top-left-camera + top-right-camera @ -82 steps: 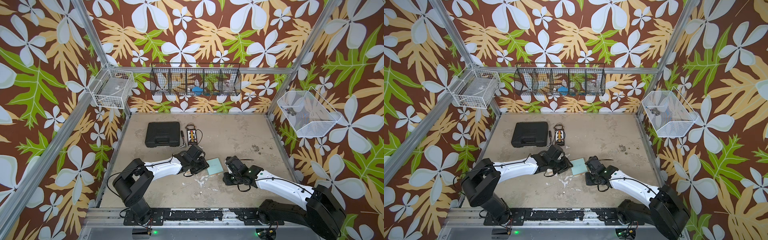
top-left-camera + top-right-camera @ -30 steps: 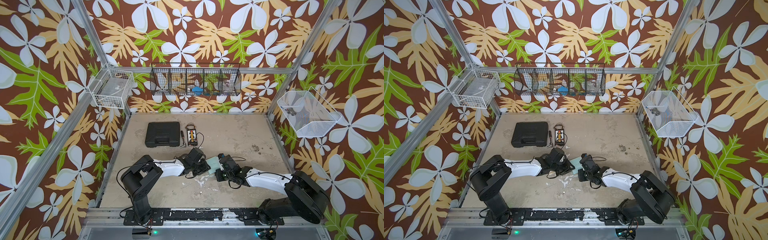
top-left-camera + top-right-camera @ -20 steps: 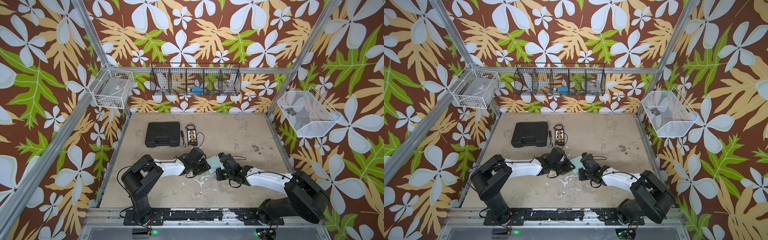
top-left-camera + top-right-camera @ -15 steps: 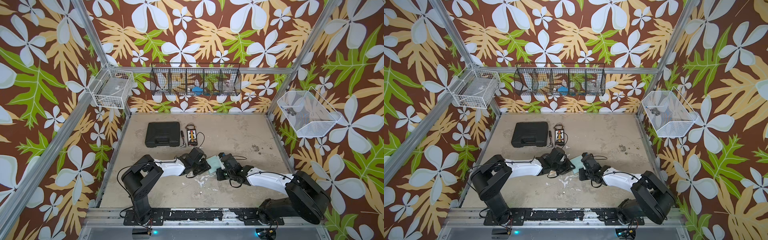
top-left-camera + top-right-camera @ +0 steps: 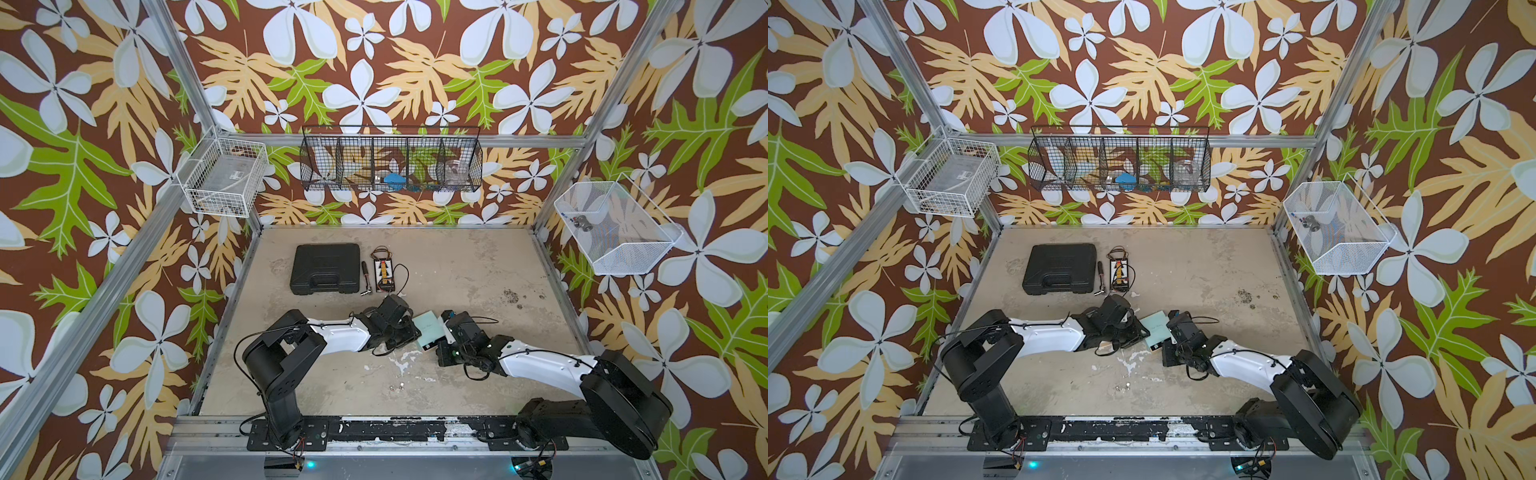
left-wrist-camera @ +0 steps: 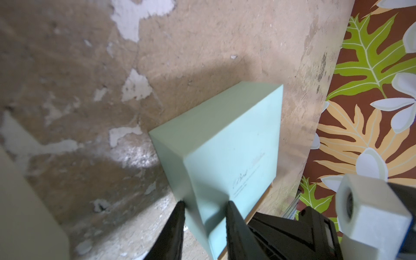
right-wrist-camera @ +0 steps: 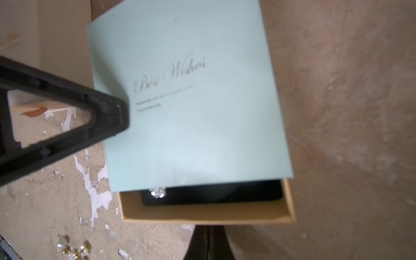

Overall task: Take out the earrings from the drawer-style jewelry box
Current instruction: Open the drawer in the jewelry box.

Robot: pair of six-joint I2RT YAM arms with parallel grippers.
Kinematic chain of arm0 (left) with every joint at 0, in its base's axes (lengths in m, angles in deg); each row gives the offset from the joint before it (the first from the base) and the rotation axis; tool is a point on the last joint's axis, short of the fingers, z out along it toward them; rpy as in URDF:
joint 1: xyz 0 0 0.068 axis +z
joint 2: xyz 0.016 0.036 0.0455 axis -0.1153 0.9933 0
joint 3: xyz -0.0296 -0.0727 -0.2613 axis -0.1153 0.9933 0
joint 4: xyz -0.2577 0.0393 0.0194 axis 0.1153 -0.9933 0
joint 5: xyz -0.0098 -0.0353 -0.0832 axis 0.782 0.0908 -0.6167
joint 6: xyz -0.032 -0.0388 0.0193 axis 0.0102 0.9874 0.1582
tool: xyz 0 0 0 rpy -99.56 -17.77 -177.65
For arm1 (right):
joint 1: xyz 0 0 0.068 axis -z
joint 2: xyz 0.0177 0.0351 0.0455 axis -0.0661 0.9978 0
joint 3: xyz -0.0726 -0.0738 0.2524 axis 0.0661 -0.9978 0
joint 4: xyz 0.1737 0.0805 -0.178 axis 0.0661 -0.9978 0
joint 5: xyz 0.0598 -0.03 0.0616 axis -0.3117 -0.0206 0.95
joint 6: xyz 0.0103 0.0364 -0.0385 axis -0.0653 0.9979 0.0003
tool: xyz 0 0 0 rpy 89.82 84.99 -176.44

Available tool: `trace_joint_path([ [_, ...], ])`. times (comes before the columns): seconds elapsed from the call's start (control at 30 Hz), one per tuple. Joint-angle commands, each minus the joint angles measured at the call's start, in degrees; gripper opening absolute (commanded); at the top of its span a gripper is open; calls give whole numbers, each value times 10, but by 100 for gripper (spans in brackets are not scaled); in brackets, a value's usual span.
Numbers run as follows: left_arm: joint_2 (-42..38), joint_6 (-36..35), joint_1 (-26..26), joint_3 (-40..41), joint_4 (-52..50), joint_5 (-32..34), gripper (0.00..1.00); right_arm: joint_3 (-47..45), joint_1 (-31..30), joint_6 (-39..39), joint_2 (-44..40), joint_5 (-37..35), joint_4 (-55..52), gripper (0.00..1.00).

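Note:
The jewelry box (image 5: 428, 330) (image 5: 1156, 328) is a pale mint sleeve lettered "Best Wishes" over a tan drawer (image 7: 209, 215). The drawer stands partly pulled out. On its black insert lies one shiny silver earring (image 7: 158, 192), half under the sleeve's edge. More earrings (image 7: 72, 247), pearl and gold, lie loose on the table (image 5: 397, 386). My left gripper (image 6: 206, 204) is shut on a corner of the sleeve, one finger on top and one on the side. My right gripper (image 7: 210, 227) is shut, its tips right against the drawer's front wall; nothing shows between them.
A black case (image 5: 325, 268), a small screwdriver (image 5: 365, 278) and a wired circuit board (image 5: 384, 270) lie at the back left. Wire baskets (image 5: 390, 160) (image 5: 613, 228) hang on the walls. White paint flecks (image 5: 401, 365) mark the table in front of the box.
The right arm has come in from the right to the drawer end of the box, and its jaws have closed there. The left gripper has come down and closed on the sleeve.

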Motion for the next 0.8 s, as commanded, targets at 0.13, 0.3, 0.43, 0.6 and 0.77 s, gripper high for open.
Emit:
trace_joint_path([
  [0.13,6,-6,0,-1,-35,16,32,-19,-1,26,-25,4,-49,0],
  [0.3,8,-5,0,-2,-33,14,32,-24,-1,36,-39,12,-63,0],
  [0.43,10,-6,0,-4,-33,14,32,-27,-2,43,-47,12,-75,0],
  [0.6,11,-6,0,-3,-33,14,32,-33,-2,47,-61,9,-89,0],
  [0.77,10,-7,0,-3,-33,12,32,-38,-4,53,-68,15,-97,0],
])
